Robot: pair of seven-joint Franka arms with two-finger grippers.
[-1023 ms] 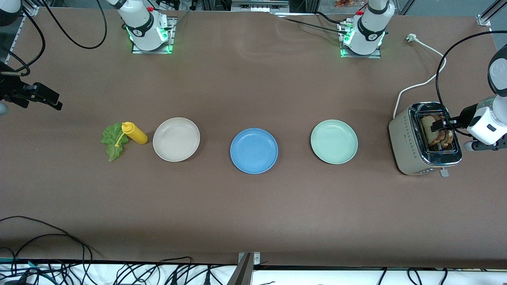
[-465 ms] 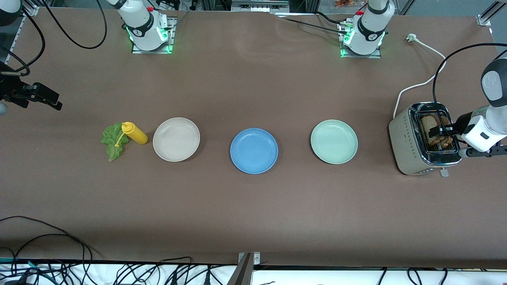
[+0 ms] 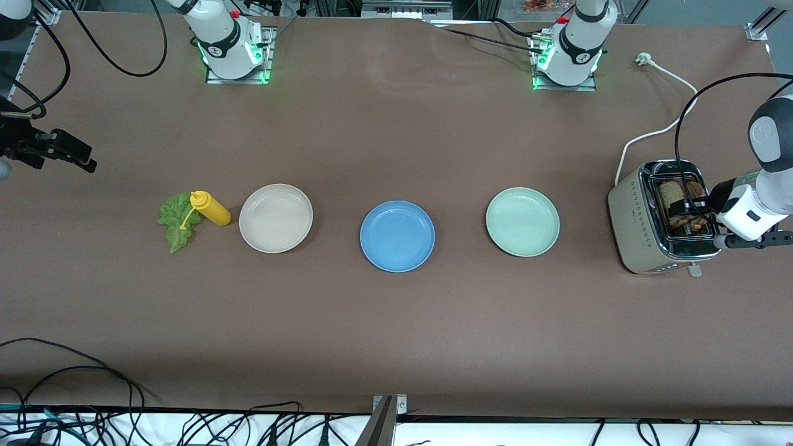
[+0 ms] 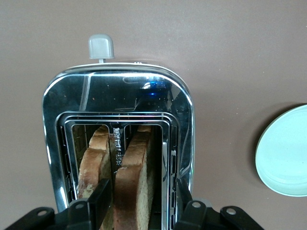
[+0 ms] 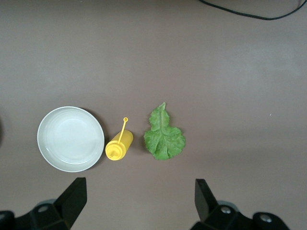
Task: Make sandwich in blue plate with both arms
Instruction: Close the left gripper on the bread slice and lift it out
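The blue plate (image 3: 397, 236) lies bare at the table's middle. Two brown bread slices (image 3: 675, 201) stand in the silver toaster (image 3: 641, 226) at the left arm's end of the table. My left gripper (image 3: 691, 207) is over the toaster slots, open. In the left wrist view the left gripper (image 4: 142, 196) straddles one slice (image 4: 132, 177), with one finger between the two slices. The other slice (image 4: 93, 160) stands beside it. The lettuce leaf (image 3: 178, 220) lies flat at the right arm's end and shows in the right wrist view (image 5: 164, 136). My right gripper (image 3: 77, 156) waits open, high over the table's end.
A yellow squeeze bottle (image 3: 212, 209) stands next to the lettuce, beside a beige-white plate (image 3: 276, 218). A pale green plate (image 3: 522, 222) lies between the blue plate and the toaster. The toaster's white cable (image 3: 663, 130) runs to a plug lying on the table.
My left gripper has come down over the toaster, and its fingers now reach around a bread slice. The right arm has not moved.
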